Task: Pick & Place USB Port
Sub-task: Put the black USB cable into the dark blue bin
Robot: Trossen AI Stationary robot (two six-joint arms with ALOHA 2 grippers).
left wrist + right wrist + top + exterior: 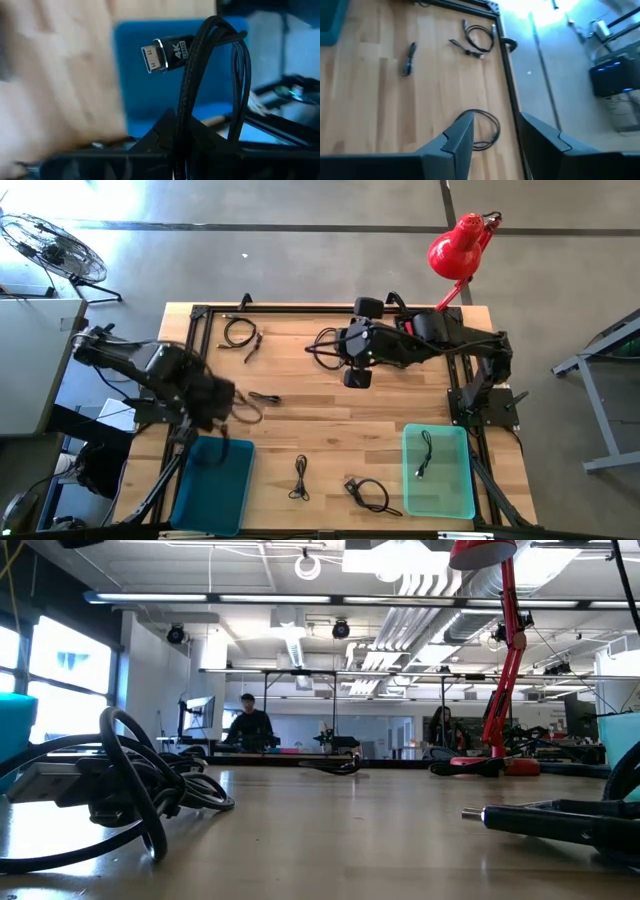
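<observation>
A: Where now? Largest first.
B: Blue bin (212, 480) at the table (330, 435) edge; high above its far rim, left tool (215, 415) clenched on black HDMI cable (200, 85). Right tool (492, 145) parted, empty.
A: Doing it well?
B: Centre over bin, lower, then release.
A: Orientation?
B: Folded loop hanging lengthwise, plug (162, 54) pointing sideways away from the loop.

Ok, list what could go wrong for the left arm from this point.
1. The left gripper pinches only a few strands of the black cable; its loops and plug hang free, so it might slip out.
2. The gripper sits near the blue bin's rim, so a release now could drape the cable over the edge.
3. Another cable lies close by and might snag.
</observation>
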